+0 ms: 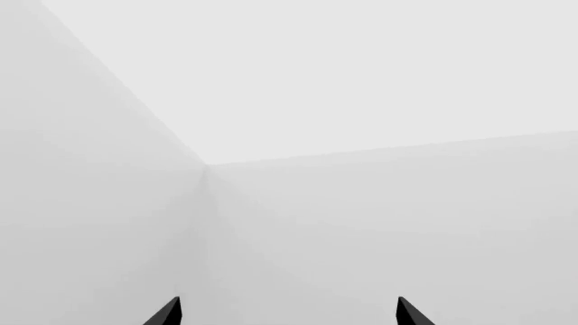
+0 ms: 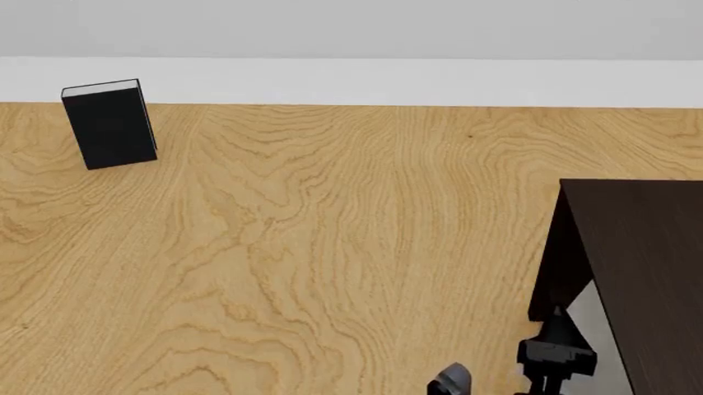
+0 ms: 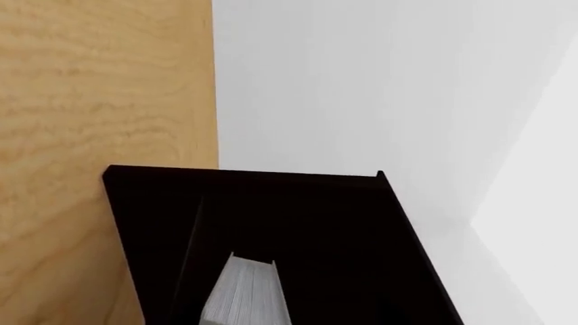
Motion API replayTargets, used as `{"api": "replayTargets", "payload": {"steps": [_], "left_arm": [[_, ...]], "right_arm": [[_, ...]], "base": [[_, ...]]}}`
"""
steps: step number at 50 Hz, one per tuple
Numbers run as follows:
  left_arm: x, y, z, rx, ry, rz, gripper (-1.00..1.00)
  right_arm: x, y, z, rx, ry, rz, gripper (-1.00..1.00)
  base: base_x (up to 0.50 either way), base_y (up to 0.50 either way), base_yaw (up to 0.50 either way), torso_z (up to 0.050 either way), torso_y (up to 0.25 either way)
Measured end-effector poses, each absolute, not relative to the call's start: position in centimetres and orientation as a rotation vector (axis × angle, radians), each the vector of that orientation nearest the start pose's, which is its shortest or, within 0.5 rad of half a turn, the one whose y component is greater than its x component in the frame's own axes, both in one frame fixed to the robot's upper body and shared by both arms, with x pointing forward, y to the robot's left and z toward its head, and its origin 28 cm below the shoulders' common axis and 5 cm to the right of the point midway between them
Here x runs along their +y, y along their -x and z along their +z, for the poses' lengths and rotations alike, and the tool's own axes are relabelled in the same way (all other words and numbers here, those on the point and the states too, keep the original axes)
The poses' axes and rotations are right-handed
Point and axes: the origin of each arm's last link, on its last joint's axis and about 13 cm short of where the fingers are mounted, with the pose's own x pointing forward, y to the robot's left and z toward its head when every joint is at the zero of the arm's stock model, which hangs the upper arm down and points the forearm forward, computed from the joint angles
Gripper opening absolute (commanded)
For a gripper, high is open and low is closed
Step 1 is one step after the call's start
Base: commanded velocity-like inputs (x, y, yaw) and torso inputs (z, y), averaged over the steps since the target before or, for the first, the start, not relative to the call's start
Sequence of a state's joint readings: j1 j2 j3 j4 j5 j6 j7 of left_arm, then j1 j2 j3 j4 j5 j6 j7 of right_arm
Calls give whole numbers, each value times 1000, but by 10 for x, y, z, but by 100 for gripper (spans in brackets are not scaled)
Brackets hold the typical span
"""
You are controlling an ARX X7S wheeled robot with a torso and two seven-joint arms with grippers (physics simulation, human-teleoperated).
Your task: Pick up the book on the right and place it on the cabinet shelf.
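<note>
Nowhere on any visible surface is there a title, brand or label.

Nearest in the head view, at the lower edge, the right gripper point(image 2: 557, 350) shows as a dark tapered tip over a grey body, hard against the open side of the cabinet point(image 2: 648, 271). Whether its fingers are parted or closed cannot be told, and none of them appear in the right wrist view. A small grey rounded part point(image 2: 450, 380) sits just beside it at the frame's bottom.

The right wrist view looks into the dark cabinet interior, where the book point(image 3: 246, 294) stands with its pale page edges showing, between the near-black walls, on the cabinet shelf point(image 3: 316, 271). In the head view a pale sliver inside the opening marks the same spot.

The left gripper point(image 1: 289, 313) shows only two black fingertips point(image 1: 165, 313), spread well apart with nothing between them, facing a bare white corner of wall.

Beyond, the wooden table point(image 2: 308, 263) spreads wide to the white wall. At its far left edge a black book point(image 2: 110, 123) stands upright, slightly tilted, well apart from the cabinet.
</note>
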State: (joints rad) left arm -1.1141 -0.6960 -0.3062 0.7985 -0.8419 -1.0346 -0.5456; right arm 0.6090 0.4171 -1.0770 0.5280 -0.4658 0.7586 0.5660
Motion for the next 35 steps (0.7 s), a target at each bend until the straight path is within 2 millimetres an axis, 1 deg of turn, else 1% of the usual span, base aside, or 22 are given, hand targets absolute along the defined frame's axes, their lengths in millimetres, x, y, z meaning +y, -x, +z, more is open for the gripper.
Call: {"api": "replayTargets", "payload": {"steps": [19,25,35], "left_arm": [[305,-181,372,-903,-56,332,100],[305,-180,372,-903,-56,334,100],[306,-179,371,-903,-55,336,100]], "right_arm": [[-168,-287,14,155,1633,-214,100],[-168,-287,12,189,1606,-158,100],[-166,-284,10,175,1588,-88,100]], "base": [[2,-2,-2,0,0],[0,0,0,0,0],[0,0,0,0,0]]}}
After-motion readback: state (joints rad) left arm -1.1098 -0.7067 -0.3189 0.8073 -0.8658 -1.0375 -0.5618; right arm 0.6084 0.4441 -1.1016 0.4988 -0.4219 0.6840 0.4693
